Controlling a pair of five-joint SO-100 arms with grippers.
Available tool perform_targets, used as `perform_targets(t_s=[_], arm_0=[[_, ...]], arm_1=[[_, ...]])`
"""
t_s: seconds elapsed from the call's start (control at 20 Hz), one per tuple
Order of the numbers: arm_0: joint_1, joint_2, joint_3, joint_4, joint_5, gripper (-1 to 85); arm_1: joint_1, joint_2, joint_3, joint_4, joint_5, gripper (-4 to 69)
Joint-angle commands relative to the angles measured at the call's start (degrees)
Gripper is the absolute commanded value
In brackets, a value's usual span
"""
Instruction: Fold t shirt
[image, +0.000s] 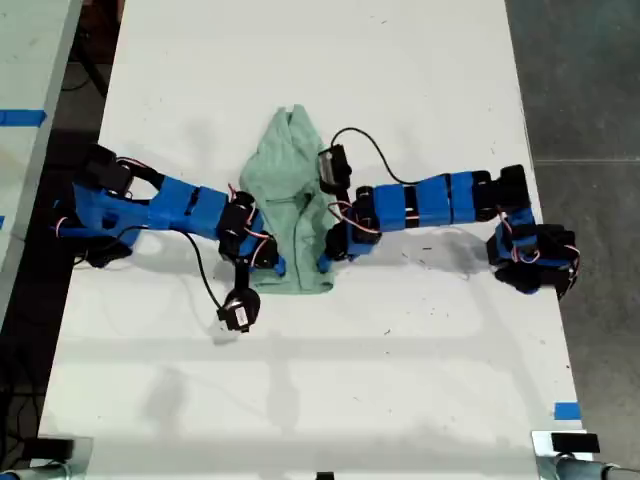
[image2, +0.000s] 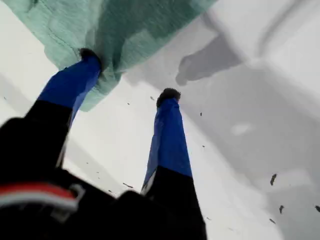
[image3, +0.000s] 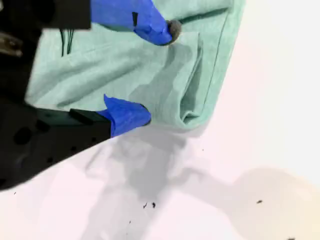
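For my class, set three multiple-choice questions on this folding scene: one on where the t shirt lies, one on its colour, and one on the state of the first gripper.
1. In the exterior view, where does the t shirt lie?
A. On the table, between one arm and the other arm
B. Hanging off the table's edge
C. On the floor

2. What colour is the t shirt?
A. Red
B. Pale mint green
C. Black

3. How is my first gripper?
A. Shut on the cloth
B. Open
C. Out of view

Answers:
1 A, the shirt lies on the white top between the arms' ends.
2 B, every view shows pale green cloth.
3 B, its jaws stand apart, with one fingertip at the shirt's edge and the other over bare table.
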Motion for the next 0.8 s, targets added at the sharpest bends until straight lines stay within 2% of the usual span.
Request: perform_targets(t_s=[0.0,0.25,0.5,0.55,0.6,0.75], arm_0=[[1.9,1.1,0.0,-0.1,-3.3,21.2],[6.0,1.3,2.6,-0.3,-8.8,19.8],[6.3,-6.9,1.9,-5.7,-6.8,16.5],[6.1,-7.5,1.7,-6.7,-5.7,-0.1],[5.9,-7.9,1.6,-7.7,-4.6,-0.1],[5.6,-7.9,-0.1,-7.9,-2.5,-0.2]], arm_1=[[0.1,0.2,-3.8,-3.6,-1.2,25.7],[-1.2,-0.8,-3.6,-8.1,-1.7,27.3],[-3.1,-2.5,-3.6,-10.0,-0.7,25.5],[-3.8,-2.6,-3.6,-10.3,-0.2,17.4],[-4.2,-2.8,-3.4,-10.3,0.5,1.8],[-5.3,-2.9,-3.9,-9.9,1.3,1.4]])
